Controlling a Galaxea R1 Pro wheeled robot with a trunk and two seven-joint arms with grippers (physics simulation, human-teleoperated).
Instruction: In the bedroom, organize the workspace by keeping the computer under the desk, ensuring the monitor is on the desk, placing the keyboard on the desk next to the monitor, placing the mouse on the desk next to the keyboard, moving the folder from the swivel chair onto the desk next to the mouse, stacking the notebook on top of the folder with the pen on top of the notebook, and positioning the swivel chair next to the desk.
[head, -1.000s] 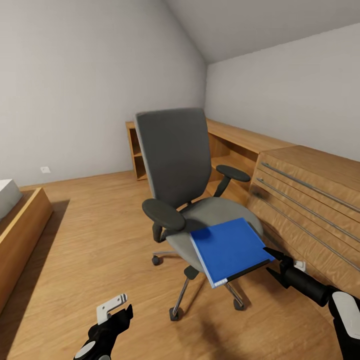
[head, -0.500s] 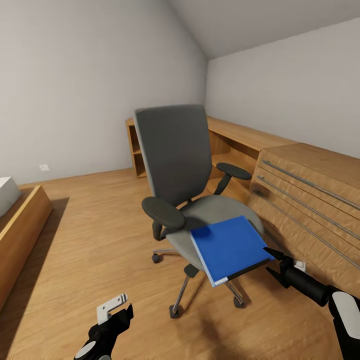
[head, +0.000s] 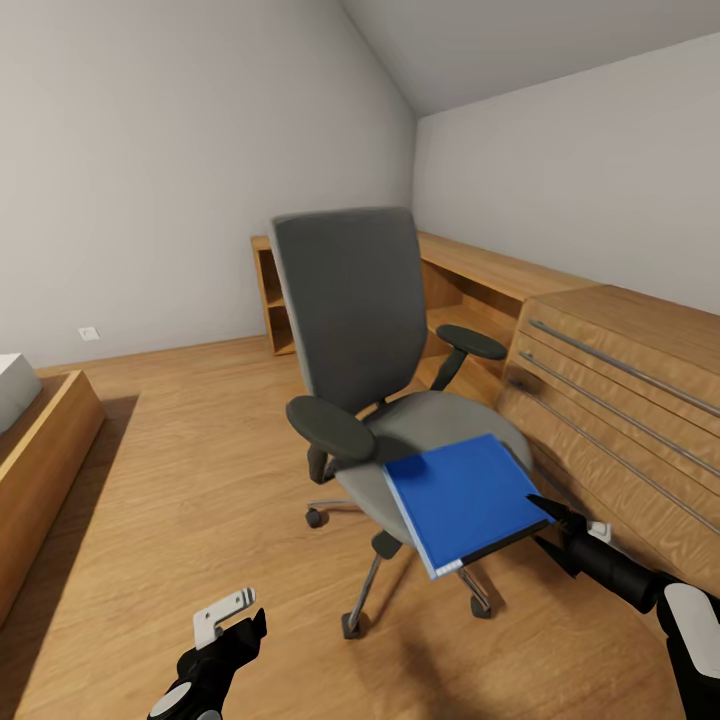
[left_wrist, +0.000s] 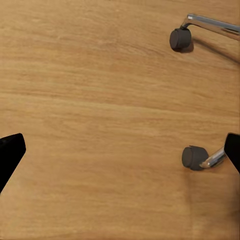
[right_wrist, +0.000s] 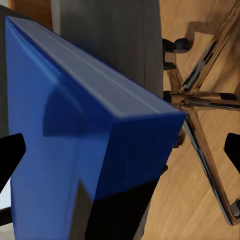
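The folder (head: 462, 500) lies on the front of the swivel chair (head: 385, 370) seat, and a good part of it hangs out past the seat's front edge, tilted slightly down toward us. It is thick and bright blue, with pale page edges showing along its side in the right wrist view (right_wrist: 75, 145). We judge it stiff and boardlike, moderately heavy for its bulk, with smooth covers that could slip under a light pinch. The overhanging corner nearest us looks like the best place to take hold, one finger above and one beneath, biting well in from the edge so the weight does not lever it loose.

Our right claw (head: 550, 520) sits at that corner, its fingers spread wide on either side of the folder's thickness and not yet closed on it. Our left claw (head: 232, 622) hangs low over the wooden floor (head: 180, 480) near the chair's wheels (left_wrist: 195, 157), fingers parted and holding nothing. A light wooden chest (head: 620, 400) with long bar handles stands just beside the chair.
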